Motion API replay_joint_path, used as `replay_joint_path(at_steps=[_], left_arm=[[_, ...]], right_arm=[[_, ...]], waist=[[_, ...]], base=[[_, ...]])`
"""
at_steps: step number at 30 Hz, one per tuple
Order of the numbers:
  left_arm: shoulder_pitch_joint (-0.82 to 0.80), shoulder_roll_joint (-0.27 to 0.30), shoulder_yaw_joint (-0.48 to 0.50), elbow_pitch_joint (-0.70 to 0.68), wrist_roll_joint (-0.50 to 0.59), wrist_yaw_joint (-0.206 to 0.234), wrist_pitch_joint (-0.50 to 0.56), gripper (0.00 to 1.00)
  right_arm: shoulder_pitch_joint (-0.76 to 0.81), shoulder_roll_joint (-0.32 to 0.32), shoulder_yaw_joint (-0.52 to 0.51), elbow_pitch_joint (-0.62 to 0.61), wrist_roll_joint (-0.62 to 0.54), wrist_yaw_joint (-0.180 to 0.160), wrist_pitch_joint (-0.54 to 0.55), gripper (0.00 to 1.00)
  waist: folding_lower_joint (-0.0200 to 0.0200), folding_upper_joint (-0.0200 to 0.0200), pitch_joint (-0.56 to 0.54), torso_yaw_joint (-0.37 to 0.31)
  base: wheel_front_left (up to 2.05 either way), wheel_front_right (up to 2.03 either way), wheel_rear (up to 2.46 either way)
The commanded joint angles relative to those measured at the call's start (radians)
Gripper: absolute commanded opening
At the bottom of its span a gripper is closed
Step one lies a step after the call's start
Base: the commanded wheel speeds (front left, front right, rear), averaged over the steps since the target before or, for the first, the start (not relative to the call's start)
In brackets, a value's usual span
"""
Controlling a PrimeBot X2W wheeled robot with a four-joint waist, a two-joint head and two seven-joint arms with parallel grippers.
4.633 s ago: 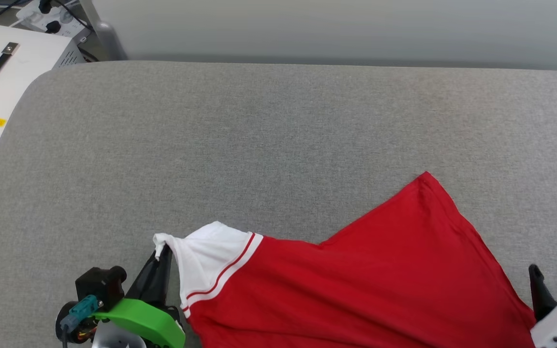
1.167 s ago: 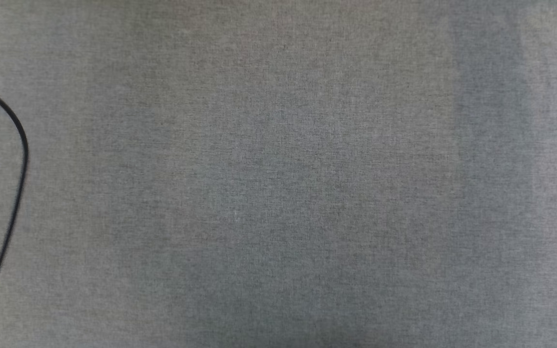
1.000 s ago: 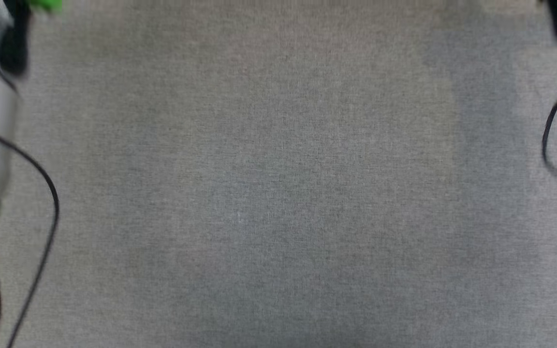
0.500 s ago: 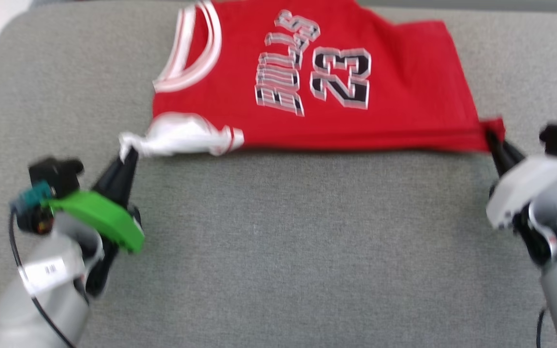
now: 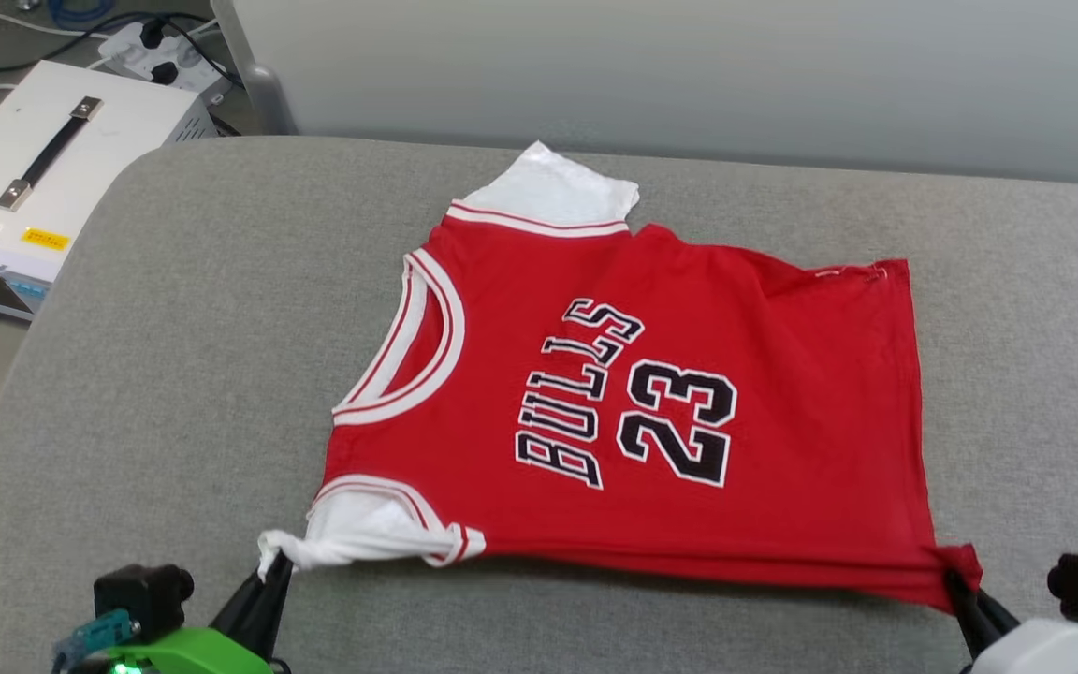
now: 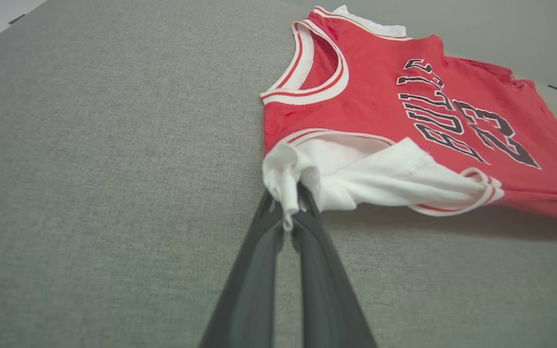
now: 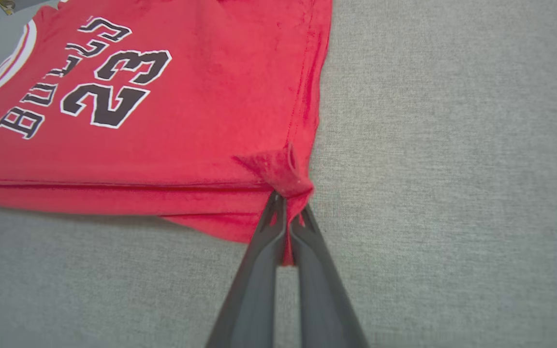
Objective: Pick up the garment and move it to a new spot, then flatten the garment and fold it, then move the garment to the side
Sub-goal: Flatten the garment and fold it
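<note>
Left gripper (image 6: 288,212) clamped on the white sleeve, right gripper (image 7: 288,203) on the hem corner of the red soft-fabric T-shirt (image 5: 670,402), spread print-up on the grey fabric table (image 5: 174,328); white box (image 5: 62,168) at its left.

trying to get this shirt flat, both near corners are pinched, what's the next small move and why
Probably lower both corners and open the jaws. The garment lies spread print up on the grey surface, but the left gripper pinches the bunched white sleeve and the right gripper the red hem corner, so the near edge sits raised.
</note>
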State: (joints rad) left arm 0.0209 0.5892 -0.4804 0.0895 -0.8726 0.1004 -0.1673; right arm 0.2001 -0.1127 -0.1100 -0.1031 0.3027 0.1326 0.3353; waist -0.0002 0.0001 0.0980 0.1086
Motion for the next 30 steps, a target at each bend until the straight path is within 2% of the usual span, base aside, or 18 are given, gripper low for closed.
replay_joint_path(at_steps=[1, 7, 12, 19, 24, 30], left_arm=[[0.044, 0.018, 0.005, -0.032, -0.014, 0.027, 0.014, 0.00], [0.157, 0.064, 0.009, -0.177, -0.035, 0.106, 0.069, 0.00], [0.120, 0.094, -0.002, -0.240, 0.001, 0.107, 0.094, 0.00], [-0.106, 0.050, -0.032, -0.169, 0.049, 0.021, 0.111, 0.00], [-0.276, -0.008, -0.039, -0.039, 0.068, -0.048, 0.083, 0.00], [-0.403, -0.080, -0.067, 0.150, 0.072, -0.130, 0.054, 0.00]], right_arm=[[0.034, 0.006, -0.017, -0.019, -0.011, -0.002, 0.010, 0.00], [0.115, 0.038, -0.043, -0.062, -0.013, -0.002, 0.043, 0.00], [0.104, 0.045, -0.046, -0.073, -0.021, -0.002, 0.073, 0.00], [-0.044, 0.020, -0.015, -0.066, -0.048, -0.002, 0.093, 0.00], [-0.180, -0.004, 0.014, -0.012, -0.065, -0.002, 0.103, 0.00], [-0.287, -0.028, 0.059, 0.082, -0.069, -0.002, 0.094, 0.00]], waist=[[0.0002, -0.0001, -0.024, 0.007], [0.0002, -0.0001, -0.030, 0.009], [0.0002, -0.0001, -0.009, 0.015], [0.0002, -0.0001, 0.067, -0.003], [0.0002, -0.0001, 0.128, -0.013], [0.0002, -0.0001, 0.192, -0.016]], base=[[0.00, 0.00, 0.00], [0.00, 0.00, 0.00], [0.00, 0.00, 0.00], [0.00, 0.00, 0.00], [0.00, 0.00, 0.00], [0.00, 0.00, 0.00]])
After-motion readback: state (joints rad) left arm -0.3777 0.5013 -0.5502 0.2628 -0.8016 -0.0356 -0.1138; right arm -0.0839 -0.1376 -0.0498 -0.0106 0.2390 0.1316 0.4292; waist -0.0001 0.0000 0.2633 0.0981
